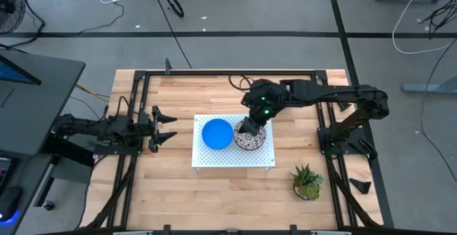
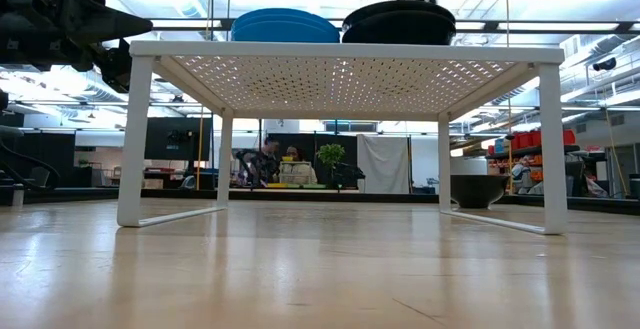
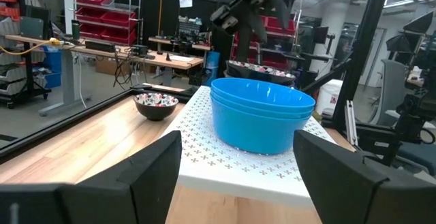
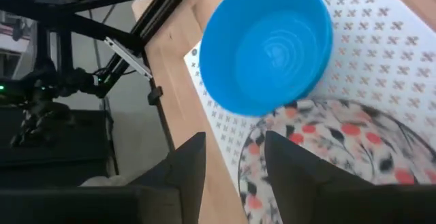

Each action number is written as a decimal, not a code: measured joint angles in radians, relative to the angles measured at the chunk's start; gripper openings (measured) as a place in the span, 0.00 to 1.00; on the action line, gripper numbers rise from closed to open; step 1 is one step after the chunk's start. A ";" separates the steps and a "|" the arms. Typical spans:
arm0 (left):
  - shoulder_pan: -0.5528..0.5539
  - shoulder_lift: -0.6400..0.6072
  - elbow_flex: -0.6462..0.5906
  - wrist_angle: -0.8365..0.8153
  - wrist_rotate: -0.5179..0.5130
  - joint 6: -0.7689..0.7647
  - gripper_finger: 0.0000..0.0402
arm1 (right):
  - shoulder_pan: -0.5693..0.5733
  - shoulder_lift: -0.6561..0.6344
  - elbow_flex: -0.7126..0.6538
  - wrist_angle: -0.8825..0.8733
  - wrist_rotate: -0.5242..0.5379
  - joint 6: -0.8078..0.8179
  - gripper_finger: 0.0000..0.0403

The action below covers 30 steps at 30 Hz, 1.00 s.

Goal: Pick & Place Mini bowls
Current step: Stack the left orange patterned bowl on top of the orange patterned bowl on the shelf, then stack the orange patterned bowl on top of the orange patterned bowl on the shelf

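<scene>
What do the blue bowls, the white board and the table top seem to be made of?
The blue bowls look like plastic: an even, bright colour, thin rims and a soft sheen. The white board seems to be painted metal: thin, flat and punched with regular holes, though stiff plastic is possible. The table top is wood, probably sealed: jointed pale strips with grain and a faint gloss.

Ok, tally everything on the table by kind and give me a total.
Blue bowls: 3, nested in one stack
Floral bowls on the board: 2
Floral bowl on the table: 1
White perforated board: 1
Potted plant: 1
Total: 8
</scene>
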 joint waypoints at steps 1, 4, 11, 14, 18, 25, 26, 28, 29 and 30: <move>0.000 0.000 0.000 0.000 0.000 0.000 0.72 | 0.000 0.009 0.000 0.021 0.000 -0.005 0.37; 0.000 0.000 0.000 0.000 0.000 0.000 0.72 | 0.000 0.044 0.000 0.050 -0.015 -0.010 0.37; 0.000 0.000 0.000 0.000 0.000 0.000 0.72 | -0.013 0.109 -0.001 0.060 -0.012 -0.051 0.37; 0.000 0.000 0.000 0.000 0.000 0.000 0.72 | -0.016 0.122 -0.001 0.069 -0.002 -0.062 0.37; 0.000 0.000 0.000 0.000 0.000 0.000 0.72 | -0.023 0.125 -0.001 0.069 0.008 -0.065 0.37; 0.000 0.000 0.000 0.000 0.000 0.000 0.72 | -0.024 0.129 -0.001 0.066 0.010 -0.066 0.37; 0.000 0.000 0.000 0.000 0.000 0.000 0.72 | -0.024 0.125 -0.001 0.062 0.009 -0.066 0.37; 0.000 0.000 0.000 0.000 0.000 0.000 0.72 | -0.026 0.113 -0.001 0.063 0.006 -0.070 0.37; 0.000 0.000 0.000 0.000 0.000 0.000 0.72 | -0.027 0.105 -0.001 0.061 0.006 -0.074 0.37; 0.000 0.000 0.000 0.000 0.000 0.000 0.72 | -0.028 0.097 -0.001 0.059 0.006 -0.078 0.37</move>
